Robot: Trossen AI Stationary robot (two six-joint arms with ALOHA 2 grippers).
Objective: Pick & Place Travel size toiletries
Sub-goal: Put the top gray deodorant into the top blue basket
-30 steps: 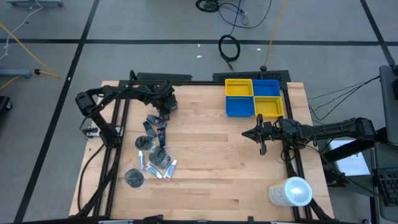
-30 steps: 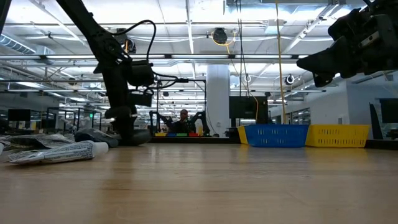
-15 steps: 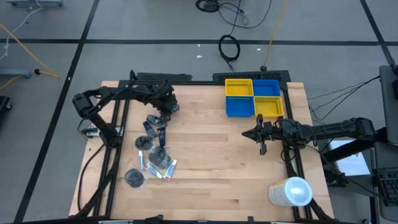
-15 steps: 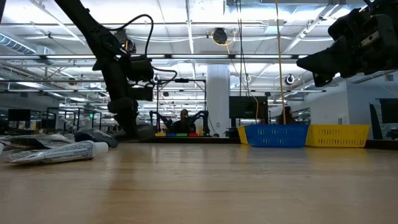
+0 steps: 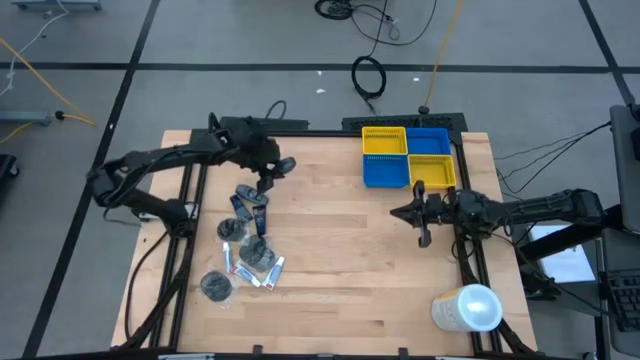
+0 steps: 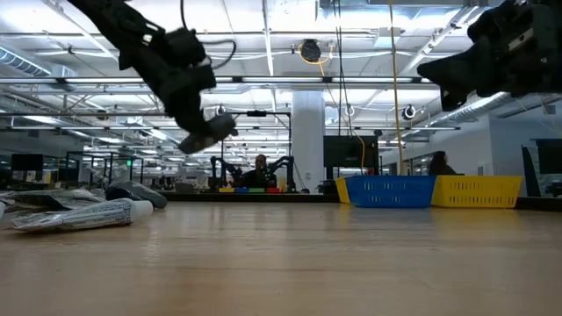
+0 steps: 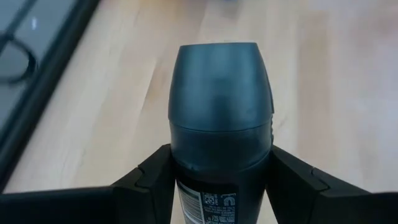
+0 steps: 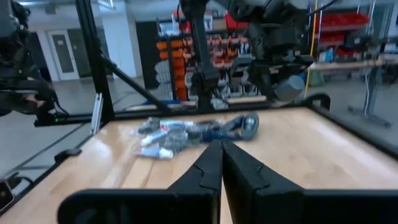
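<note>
your left gripper (image 7: pixel 221 180) is clamped partway closed around a dark grey mini bottle (image 7: pixel 221 124), one finger on each side of its body just below the domed cap, and it hangs clear above the table (image 5: pixel 340 250). the rest of the travel size toiletries (image 5: pixel 245 245) lie in a loose heap below and behind it. judge the bottle light and rigid but smooth and rounded, so it may slip or twist; you have it on the straight body wall, which looks the safest place. the bins (image 5: pixel 408 157) sit well ahead of it. your right gripper (image 5: pixel 421 212) waits near them, fingers pressed together on nothing.
</note>
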